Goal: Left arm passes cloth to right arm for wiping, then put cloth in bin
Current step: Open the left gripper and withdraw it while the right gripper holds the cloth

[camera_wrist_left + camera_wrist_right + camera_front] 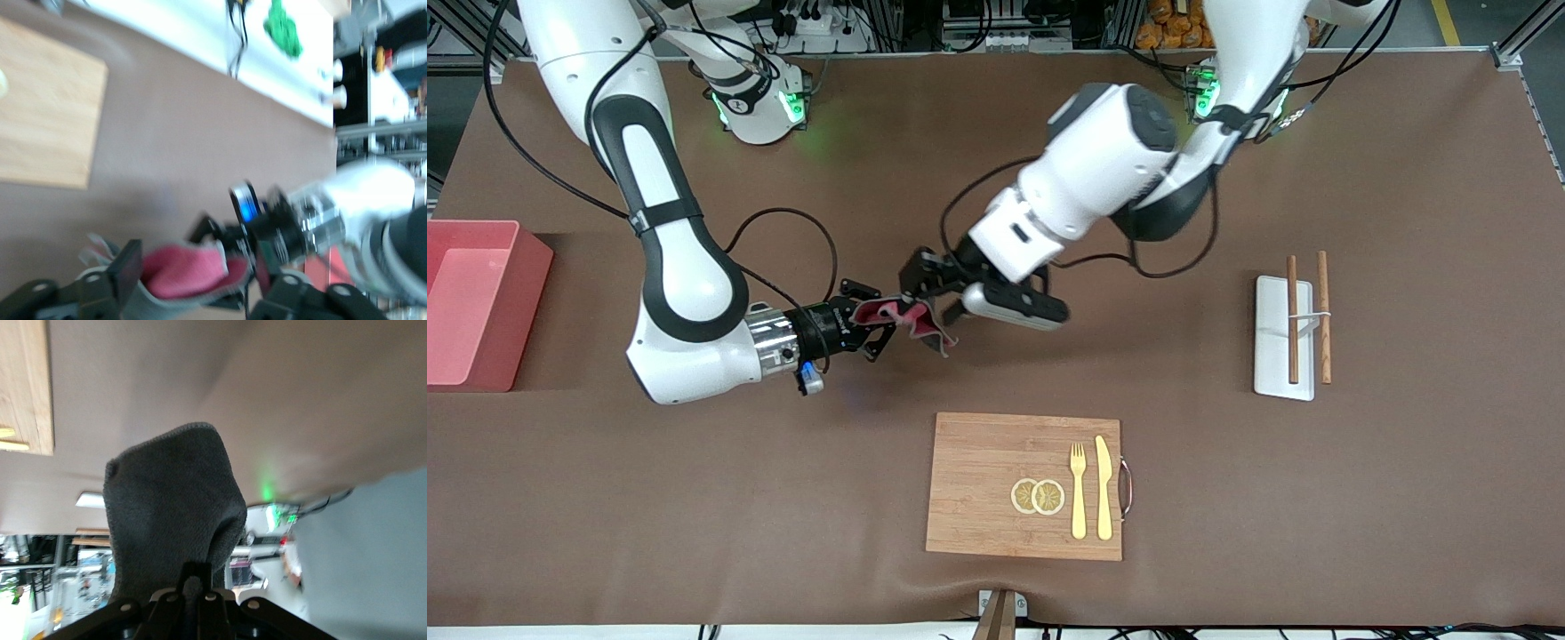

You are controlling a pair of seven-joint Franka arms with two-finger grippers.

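Crimson-and-grey cloth (pixel 907 318) hangs above the table, off the cutting board (pixel 996 480), pinched by the right gripper (pixel 869 331); the left gripper (pixel 930 283) is already opening. Pulling apart early risks tearing or dropping it.

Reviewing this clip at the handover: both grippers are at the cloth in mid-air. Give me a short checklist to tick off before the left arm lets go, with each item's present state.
1. Right gripper shut on the cloth: ok; the right wrist view shows dark grey fabric pinched between its fingers.
2. Left gripper on the cloth: no longer clamped, it is already opening.
3. Cloth off the table: ok, it hangs between the two grippers.
4. Grippers not colliding: ok, they stand close together with the cloth between them.
5. Bin open and unobstructed at the right arm's end of the table: ok.
6. Cutting board out of the way: ok, it lies nearer the front camera than the handover.
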